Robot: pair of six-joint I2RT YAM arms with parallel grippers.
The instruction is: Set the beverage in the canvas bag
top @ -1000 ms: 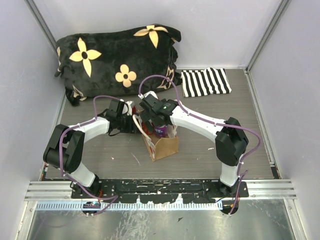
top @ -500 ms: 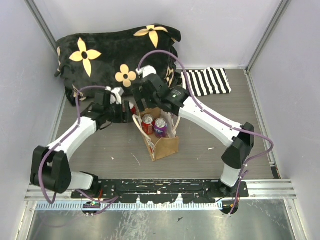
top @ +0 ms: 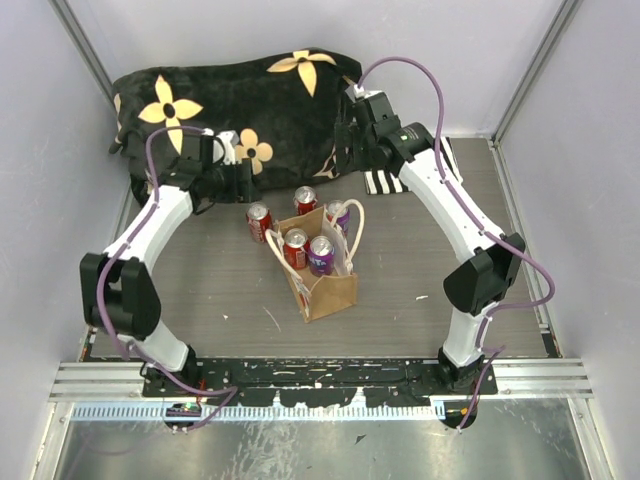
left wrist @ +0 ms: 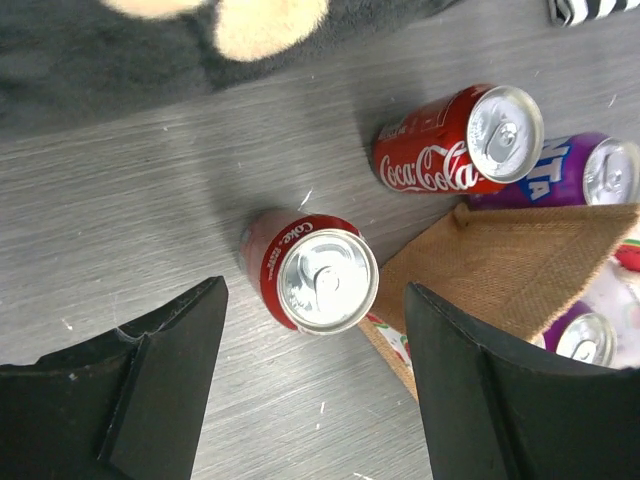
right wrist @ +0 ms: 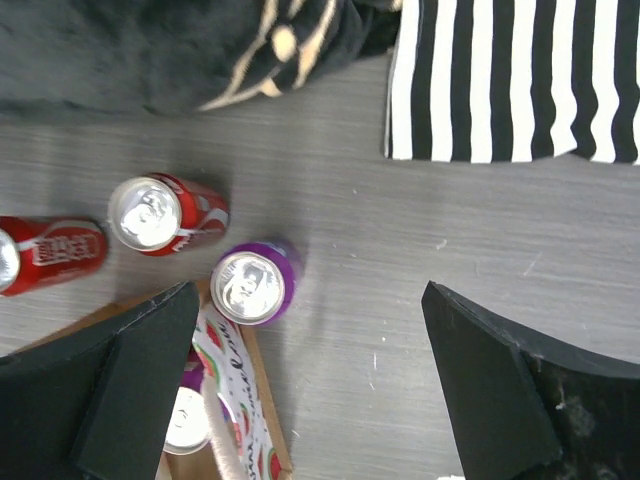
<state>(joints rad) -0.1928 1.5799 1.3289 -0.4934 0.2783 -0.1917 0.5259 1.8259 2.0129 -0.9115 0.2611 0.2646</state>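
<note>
The canvas bag [top: 332, 291] stands open at the table's middle with a red can [top: 295, 247] and a purple can [top: 321, 254] upright inside. Behind it stand a red can [top: 259, 220], a second red can [top: 306, 199] and a purple can [top: 337, 213]. My left gripper [top: 240, 180] hangs open above and behind the nearest red can [left wrist: 315, 280], touching nothing. My right gripper [top: 352, 148] is open over the floor beside the outer purple can [right wrist: 250, 285]. The bag's lining [right wrist: 232, 385] shows under its left finger.
A dark pillow with cream flowers [top: 230, 110] lies along the back wall, close behind both grippers. A black-and-white striped cloth [top: 410, 165] lies at the back right. Walls close in the left and right sides.
Both arms have lifted away from the bag and swung toward the back. The right gripper left the purple can inside the bag. The left gripper has opened wider.
</note>
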